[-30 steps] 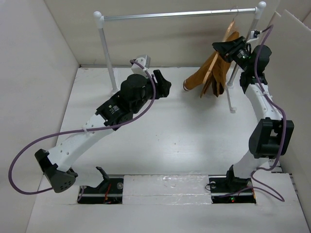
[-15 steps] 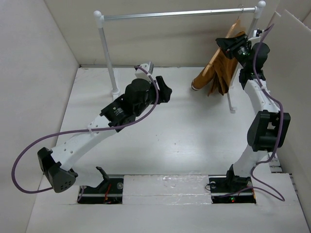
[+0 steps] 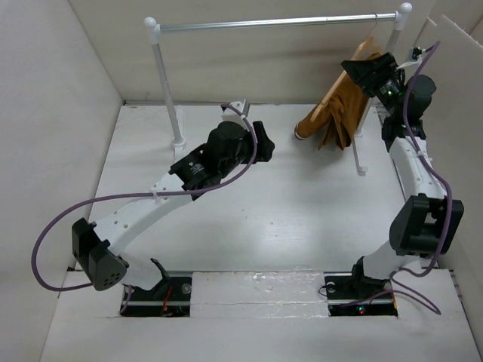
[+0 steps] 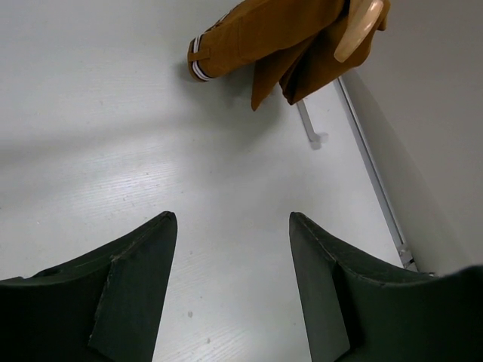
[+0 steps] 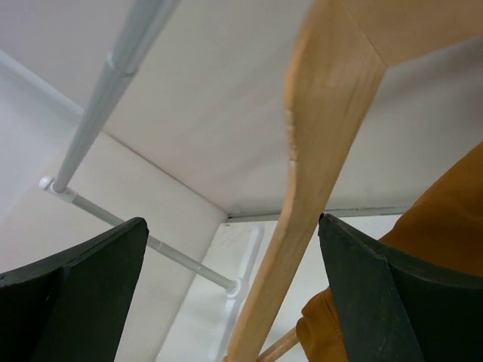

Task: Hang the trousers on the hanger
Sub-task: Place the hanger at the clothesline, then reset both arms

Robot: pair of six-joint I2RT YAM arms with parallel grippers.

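Left tool (image 4: 232,219) apart, empty; right tool (image 5: 232,222) wide apart astride hanger (image 5: 324,136), trousers (image 3: 339,113) on it

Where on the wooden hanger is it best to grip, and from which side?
Grip the hanger on its bare sloping wooden arm, above the trousers, from the right side; it is flat, uncovered, and lies inside the open right tool.

White arms (image 3: 143,215), black joints (image 3: 207,158), purple cables (image 3: 53,222).
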